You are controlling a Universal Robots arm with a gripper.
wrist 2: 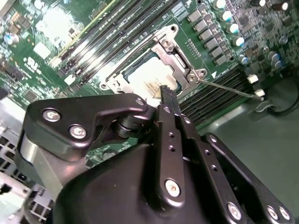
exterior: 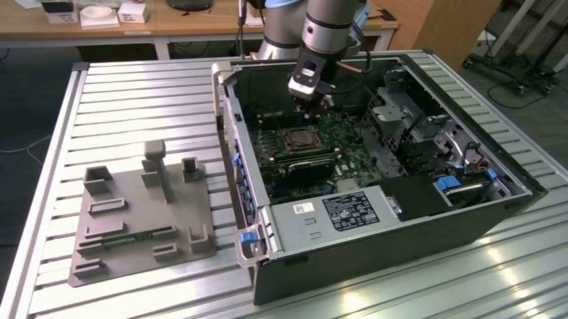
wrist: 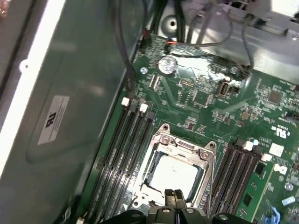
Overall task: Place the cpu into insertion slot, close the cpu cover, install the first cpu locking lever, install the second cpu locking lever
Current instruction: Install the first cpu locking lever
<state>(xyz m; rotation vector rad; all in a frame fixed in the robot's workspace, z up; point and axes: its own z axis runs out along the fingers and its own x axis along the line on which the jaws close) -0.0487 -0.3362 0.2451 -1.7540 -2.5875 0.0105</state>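
Note:
The cpu [wrist: 175,176] lies in the insertion slot [wrist: 148,173] on the green board, its silver top showing through the window of the cpu cover [wrist: 183,143]. The cover's metal frame lies flat around the chip in both wrist views. In the second wrist view the cpu [wrist 2: 152,77] sits just beyond my fingertips, and a thin wire locking lever [wrist 2: 229,88] runs from the socket's corner out over the memory slots. My gripper [wrist: 174,195] hovers at the socket's edge, fingers shut with nothing between them. In the exterior view the gripper [exterior: 312,114] hangs just above the socket [exterior: 298,139].
The open computer case [exterior: 373,259] lies on a slatted metal table [exterior: 133,93]. Long black memory slots [wrist: 126,154] flank the socket on both sides. A grey fixture plate [exterior: 133,219] sits at the exterior view's left. Cables and a drive cage [exterior: 400,113] crowd the case's far side.

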